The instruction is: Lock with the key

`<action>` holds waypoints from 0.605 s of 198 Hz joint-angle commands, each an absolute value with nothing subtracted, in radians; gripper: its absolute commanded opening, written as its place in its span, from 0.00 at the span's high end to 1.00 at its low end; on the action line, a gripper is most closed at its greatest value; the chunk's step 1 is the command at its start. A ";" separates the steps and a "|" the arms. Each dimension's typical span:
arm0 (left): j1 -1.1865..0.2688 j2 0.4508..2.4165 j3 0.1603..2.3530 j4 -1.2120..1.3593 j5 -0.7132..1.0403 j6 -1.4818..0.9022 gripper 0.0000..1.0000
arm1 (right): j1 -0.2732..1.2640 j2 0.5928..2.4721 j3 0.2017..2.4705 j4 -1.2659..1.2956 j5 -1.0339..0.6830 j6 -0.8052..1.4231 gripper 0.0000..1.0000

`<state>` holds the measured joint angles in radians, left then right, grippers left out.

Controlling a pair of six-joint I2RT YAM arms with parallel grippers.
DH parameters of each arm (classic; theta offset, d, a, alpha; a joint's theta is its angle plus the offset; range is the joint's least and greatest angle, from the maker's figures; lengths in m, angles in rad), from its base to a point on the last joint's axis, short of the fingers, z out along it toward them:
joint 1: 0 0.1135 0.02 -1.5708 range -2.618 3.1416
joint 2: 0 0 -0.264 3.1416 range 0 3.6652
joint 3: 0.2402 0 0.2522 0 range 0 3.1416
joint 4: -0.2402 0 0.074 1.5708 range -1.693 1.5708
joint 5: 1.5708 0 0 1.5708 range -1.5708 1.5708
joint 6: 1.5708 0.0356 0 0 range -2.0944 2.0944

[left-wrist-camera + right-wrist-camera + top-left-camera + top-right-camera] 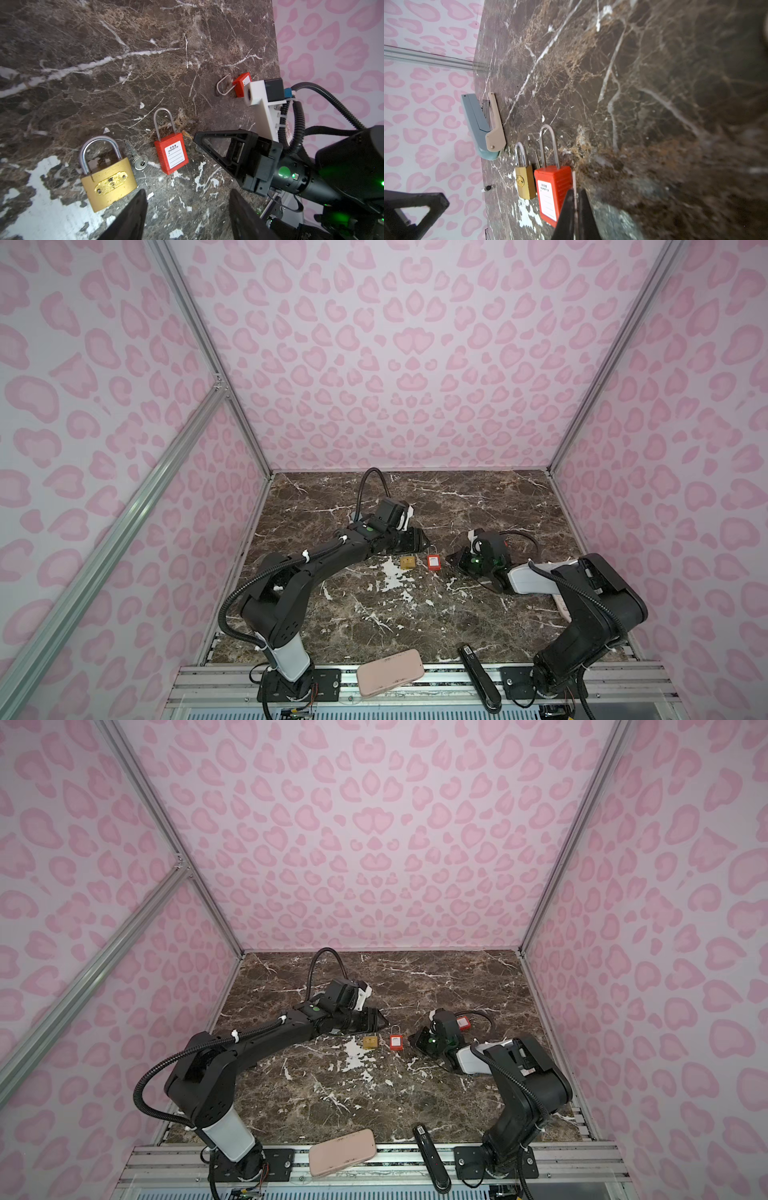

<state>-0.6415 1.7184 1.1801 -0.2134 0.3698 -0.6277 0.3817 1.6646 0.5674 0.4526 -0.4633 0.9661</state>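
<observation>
**Front edge.** We list a pink case (390, 672) lying flat. To its right is a black tool (480, 678). Both sit at the near edge of the table (457, 614).

**Mid-table row.** We count three items side by side, near one another.
- A brass padlock (109, 185) lies flat, shackle toward the far wall (395, 385).
- A silver key (139, 161) lies between the two padlocks, just beside the brass one.
- A red padlock (172, 154) lies label up, shackle likewise pointing away.

**Right end effector** (575, 190). It sits low over the table at the red padlock's right side. It is clenched on a thin key (574, 179), whose blade juts forward alongside the padlock body. Whether blade and padlock touch, we cannot tell.

**Left end effector** (188, 193). It is released, jaws spread wide with nothing between them. In both top views it is held just beyond the brass padlock.

**Farther back.** A second red padlock (463, 1022) lies behind the right wrist, well apart from the row.

**Behind the left arm**. We note a blue stapler (483, 128) well in from the table's edge, seen in the right wrist view only.
</observation>
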 commanded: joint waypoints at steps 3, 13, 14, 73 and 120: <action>-0.641 1.704 1.180 -0.196 0.368 -0.633 0.36 | 0.388 1.657 0.560 0.470 -0.414 0.951 0.76; -0.641 1.701 1.177 -0.196 0.367 -0.633 0.36 | 0.392 1.646 0.557 0.463 -0.405 0.947 0.70; -0.641 1.700 1.178 -0.196 0.367 -0.632 0.36 | 0.391 1.645 0.557 0.462 -0.404 0.947 0.70; -0.643 1.694 1.173 -0.192 0.368 -0.635 0.36 | 0.411 1.596 0.572 0.361 -0.344 0.904 0.58; -0.644 1.692 1.167 -0.191 0.368 -0.638 0.36 | 0.411 1.578 0.555 0.338 -0.341 0.924 0.58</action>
